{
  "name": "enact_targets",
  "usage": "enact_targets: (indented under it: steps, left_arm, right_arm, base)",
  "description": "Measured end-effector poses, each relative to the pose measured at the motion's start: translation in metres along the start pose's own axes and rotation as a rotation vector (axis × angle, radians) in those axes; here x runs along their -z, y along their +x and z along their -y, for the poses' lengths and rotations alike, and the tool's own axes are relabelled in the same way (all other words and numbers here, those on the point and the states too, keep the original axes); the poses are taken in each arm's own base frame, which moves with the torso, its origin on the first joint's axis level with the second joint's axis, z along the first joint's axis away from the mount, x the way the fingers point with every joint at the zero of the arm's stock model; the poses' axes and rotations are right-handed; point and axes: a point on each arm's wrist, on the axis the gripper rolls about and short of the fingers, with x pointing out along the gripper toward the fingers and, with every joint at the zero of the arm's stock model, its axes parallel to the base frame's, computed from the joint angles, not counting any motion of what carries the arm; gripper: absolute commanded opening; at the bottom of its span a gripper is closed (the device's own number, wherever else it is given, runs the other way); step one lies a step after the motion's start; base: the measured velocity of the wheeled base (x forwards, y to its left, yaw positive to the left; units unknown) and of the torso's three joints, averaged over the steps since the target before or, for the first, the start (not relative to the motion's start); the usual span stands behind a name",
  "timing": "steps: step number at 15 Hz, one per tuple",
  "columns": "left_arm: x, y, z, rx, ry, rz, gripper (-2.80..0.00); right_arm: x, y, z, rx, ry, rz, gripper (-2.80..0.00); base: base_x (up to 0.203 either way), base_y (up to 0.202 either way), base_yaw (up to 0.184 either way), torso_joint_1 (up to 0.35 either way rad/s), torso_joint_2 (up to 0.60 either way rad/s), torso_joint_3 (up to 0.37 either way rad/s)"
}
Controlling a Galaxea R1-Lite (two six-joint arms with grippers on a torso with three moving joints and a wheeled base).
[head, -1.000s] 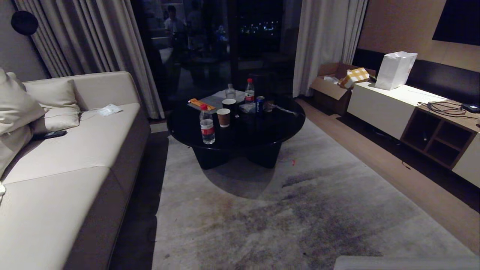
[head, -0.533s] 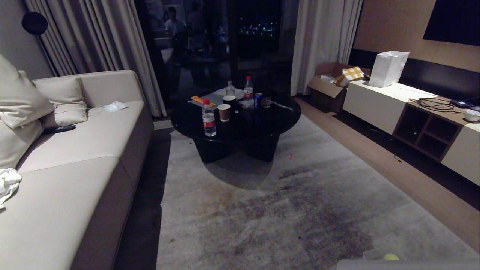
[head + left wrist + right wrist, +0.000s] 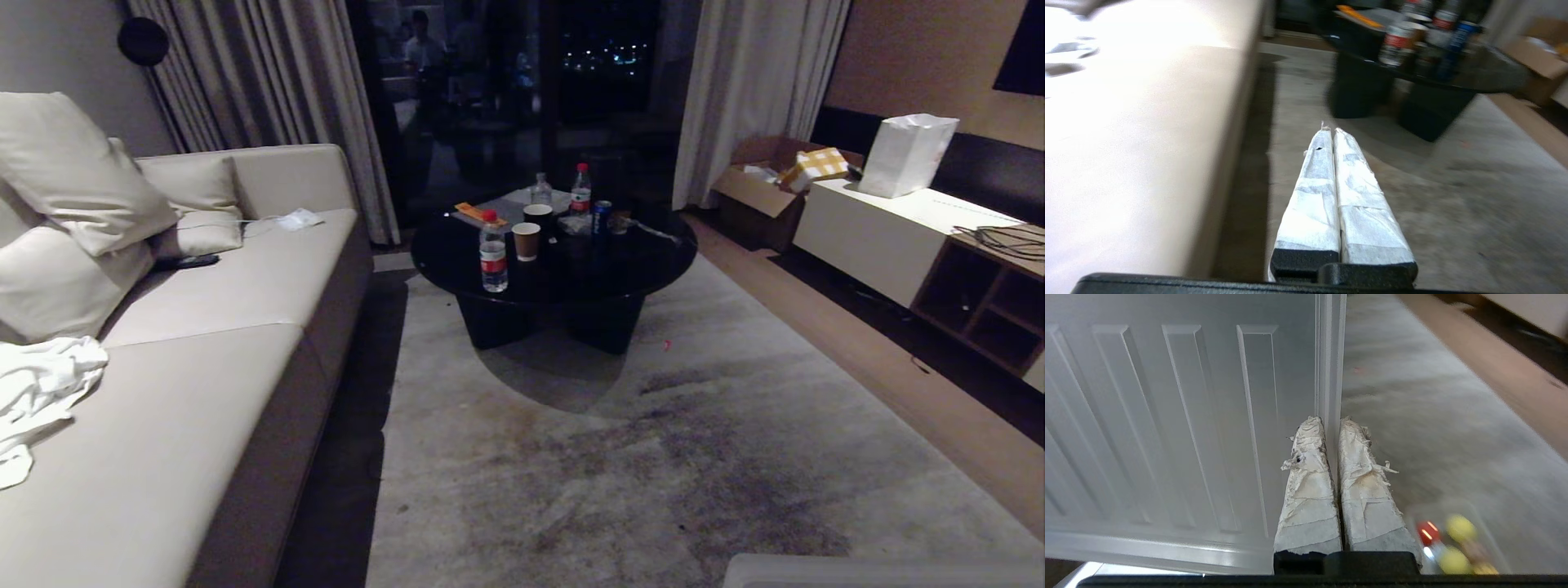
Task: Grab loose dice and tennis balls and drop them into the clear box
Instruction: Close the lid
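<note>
Head view is showing only a sliver of the ribbed lid (image 3: 882,570) at the near right; no arms. Left wrist view: left gripper (image 3: 1334,131) is hanging closed, empty. Right wrist view: right gripper (image 3: 1331,421) is pinching the stiff lid's rim; tennis balls (image 3: 1460,528), probably light and springy, are lying blurred in the clear box (image 3: 1484,526) on the rug (image 3: 1433,416), round, so pointing nowhere.

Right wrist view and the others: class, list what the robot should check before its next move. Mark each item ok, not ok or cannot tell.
1. Right gripper clamped on the ribbed lid rim: ok.
2. Left gripper shut and empty: ok.
3. Clear box in sight: ok.
4. Tennis balls inside the clear box: cannot tell, blurred.
5. Dice in sight: cannot tell.
</note>
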Motion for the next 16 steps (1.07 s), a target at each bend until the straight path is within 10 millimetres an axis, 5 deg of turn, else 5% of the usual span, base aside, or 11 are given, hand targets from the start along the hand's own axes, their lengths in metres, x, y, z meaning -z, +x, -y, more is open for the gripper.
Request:
enact_targets:
  steps: [4,16]
  left_arm:
    - [0.0000,0.0000,0.0000,0.000,0.000,0.000,-2.80]
    - [0.0000,0.0000,0.0000,0.000,0.002,0.000,-2.80]
  right_arm:
    - [0.0000,0.0000,0.0000,0.000,0.001,0.000,-2.80]
    - [-0.0001,0.0000,0.0000,-0.001,0.003,0.000,-2.80]
  base:
    - [0.000,-0.006,0.134,0.002,0.00,0.002]
    - [0.000,0.000,0.000,0.000,0.00,0.000]
